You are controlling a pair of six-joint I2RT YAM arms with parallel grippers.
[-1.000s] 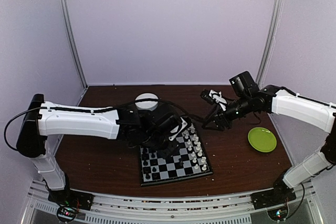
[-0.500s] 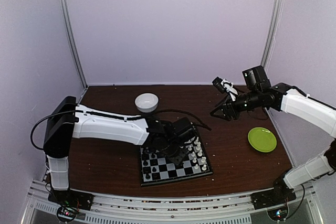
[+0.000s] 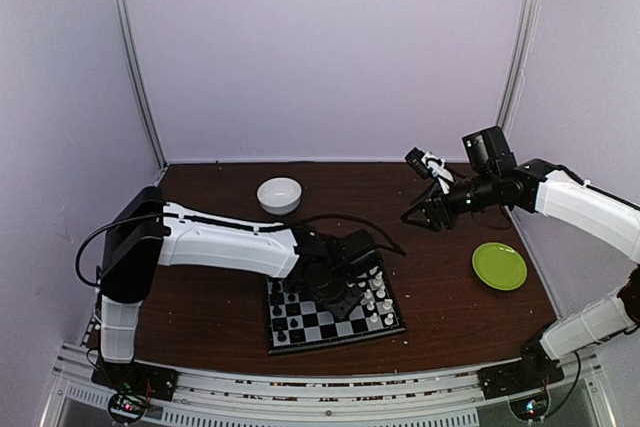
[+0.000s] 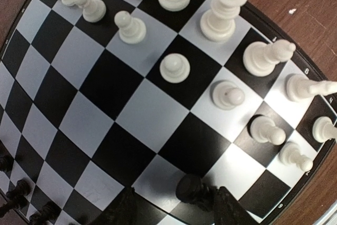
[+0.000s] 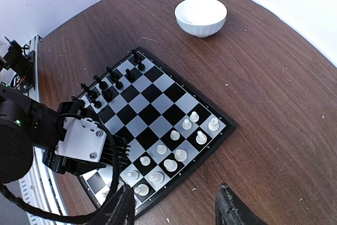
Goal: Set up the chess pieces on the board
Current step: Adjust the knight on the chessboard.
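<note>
Top external: board [image 3: 330,345] lay front-centre, left gripper [image 3: 345,292] low over it, right gripper [image 3: 410,217] raised, well apart. Left wrist: jaws half-open, loose around a black piece [image 4: 192,191]; a skewed lift might topple it. White pieces [image 4: 175,68] crowded the rim; middle squares lay free. Right wrist: jaws wide, empty; table [image 5: 274,77] gave room between board and bowl [image 5: 200,26].

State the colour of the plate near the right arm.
The plate is lime green, clearest in the top external view.
</note>
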